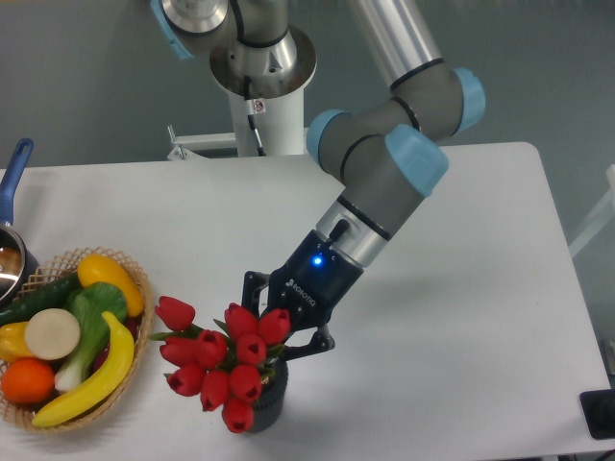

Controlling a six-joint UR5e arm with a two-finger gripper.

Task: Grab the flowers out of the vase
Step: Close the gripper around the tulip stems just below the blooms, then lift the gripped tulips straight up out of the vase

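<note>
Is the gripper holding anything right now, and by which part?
It looks like the gripper is closed on the flowers, gripping the stems just below the buds, above the vase. The contact itself is hidden behind the blooms.

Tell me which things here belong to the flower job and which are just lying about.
Job:
- bunch of red tulip buds with green leaves
- small dark ribbed cylinder vase
- black two-finger end effector

Lying about:
- woven wicker basket of fruit and vegetables
- blue-handled pot
</note>
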